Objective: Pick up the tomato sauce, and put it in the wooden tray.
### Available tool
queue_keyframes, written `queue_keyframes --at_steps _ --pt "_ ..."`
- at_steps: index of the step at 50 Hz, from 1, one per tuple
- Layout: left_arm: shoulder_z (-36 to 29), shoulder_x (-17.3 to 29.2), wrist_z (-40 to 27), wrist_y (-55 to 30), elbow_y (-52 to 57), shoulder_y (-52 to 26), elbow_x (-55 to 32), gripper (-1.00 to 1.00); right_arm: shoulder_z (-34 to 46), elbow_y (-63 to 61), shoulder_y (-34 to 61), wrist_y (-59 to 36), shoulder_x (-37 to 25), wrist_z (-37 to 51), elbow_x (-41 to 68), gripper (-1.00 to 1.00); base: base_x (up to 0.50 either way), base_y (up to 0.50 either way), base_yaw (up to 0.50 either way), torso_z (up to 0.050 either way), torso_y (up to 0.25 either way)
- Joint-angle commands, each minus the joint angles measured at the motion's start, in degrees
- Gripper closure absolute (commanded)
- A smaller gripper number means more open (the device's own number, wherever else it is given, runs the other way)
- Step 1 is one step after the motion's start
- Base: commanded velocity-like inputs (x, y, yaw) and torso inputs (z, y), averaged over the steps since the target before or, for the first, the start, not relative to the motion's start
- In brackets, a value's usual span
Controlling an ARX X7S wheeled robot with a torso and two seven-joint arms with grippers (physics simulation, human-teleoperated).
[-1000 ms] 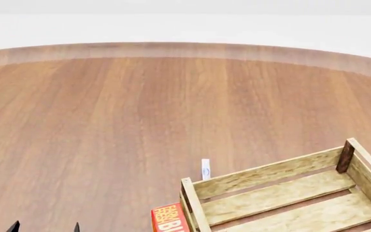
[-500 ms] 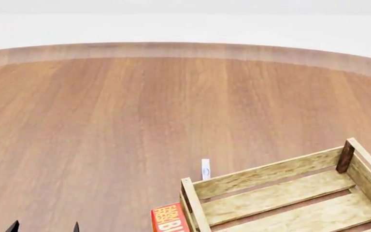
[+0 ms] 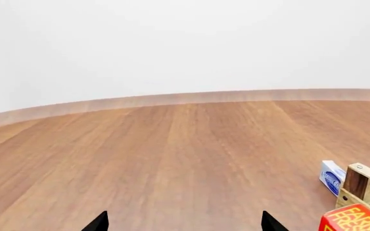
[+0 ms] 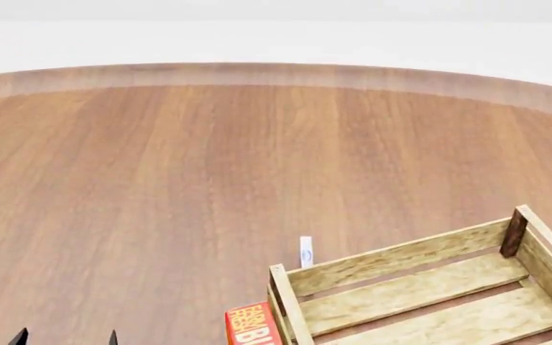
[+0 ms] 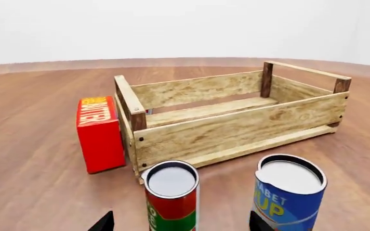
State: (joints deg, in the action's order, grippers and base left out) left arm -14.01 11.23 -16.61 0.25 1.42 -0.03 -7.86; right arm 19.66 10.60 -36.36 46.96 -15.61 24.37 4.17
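While the wooden tray (image 5: 236, 122) sits on the table (image 4: 161, 180) with nothing visible inside it, the step in hand looks to be the reach for the tomato sauce (image 5: 171, 196); that can stands upright on the tabletop just outside the tray's near long side, close to the corner, with its red and green label and pale flat top facing the right wrist camera. The right gripper (image 5: 179, 222) shows only two dark fingertips, set wide apart, so it reads as open and empty, and the can sits between and just beyond them. To do this well, I would drive straight in so the fingers straddle the can low on its body, keeping clear of the blue-and-yellow can (image 5: 289, 197) standing near it on the other side; closing too early could tip it. The red box (image 5: 99, 132) rests against the tray's short end, and a small white-and-blue carton (image 3: 331, 177) lies just past that corner. The left gripper (image 3: 183, 222) likewise shows two separated tips over bare wood, open and holding nothing.
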Motion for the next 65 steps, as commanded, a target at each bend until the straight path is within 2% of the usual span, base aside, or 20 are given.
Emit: queue_keyframes --at_steps 1,39,65 --pt "1.2 -0.8 1.5 1.2 -0.3 0.0 -0.7 -1.0 -0.9 4.2 4.3 -2.8 2.0 -0.5 -1.9 -1.0 0.0 0.0 0.0 0.0 0.0" --pt "0.1 0.1 0.5 1.4 -0.1 -0.2 -1.5 -1.0 0.4 6.5 9.7 -8.6 2.6 1.0 -5.1 -1.0 0.0 0.0 0.0 0.0 0.0" --pt "-0.6 0.7 -0.4 1.2 0.5 -0.1 -1.9 -1.0 1.4 10.1 15.4 -14.5 3.7 0.0 -3.3 -1.0 0.0 0.0 0.0 0.0 0.0"
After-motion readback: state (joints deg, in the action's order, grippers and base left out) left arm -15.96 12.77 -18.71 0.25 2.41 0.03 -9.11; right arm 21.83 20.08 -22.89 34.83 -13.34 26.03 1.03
